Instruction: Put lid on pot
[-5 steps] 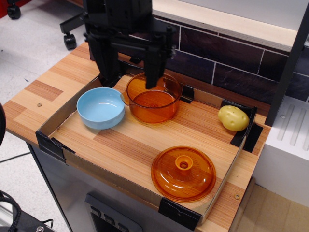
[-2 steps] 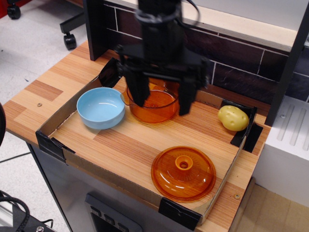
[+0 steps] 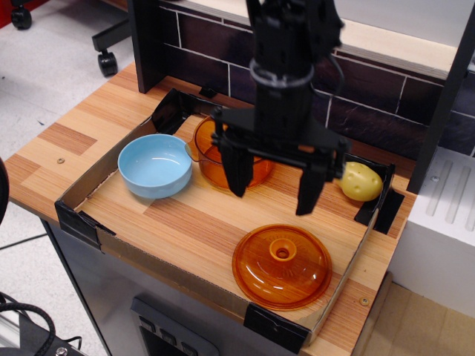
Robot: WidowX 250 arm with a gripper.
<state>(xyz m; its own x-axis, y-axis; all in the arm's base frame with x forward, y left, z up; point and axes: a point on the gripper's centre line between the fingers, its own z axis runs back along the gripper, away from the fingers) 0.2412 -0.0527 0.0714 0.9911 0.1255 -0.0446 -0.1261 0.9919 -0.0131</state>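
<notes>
The lid (image 3: 282, 265) is a see-through orange disc with a round knob, lying flat near the front right of the wooden tray. The pot (image 3: 211, 157) is a see-through orange round pot at the back of the tray, partly hidden behind my arm. My gripper (image 3: 273, 185) is black, with its two fingers spread wide and pointing down. It hangs empty above the tray, between the pot and the lid, a little behind the lid.
A light-blue bowl (image 3: 155, 165) sits left of the pot. A yellow potato (image 3: 360, 181) lies at the back right corner. The tray has low cardboard walls (image 3: 93, 178) with black corner clips. A dark tiled wall rises behind; a white unit (image 3: 441, 230) stands right.
My gripper has moved from over the pot at the back left toward the front right, and now hangs open between the pot and the lid. The objects have not moved.
</notes>
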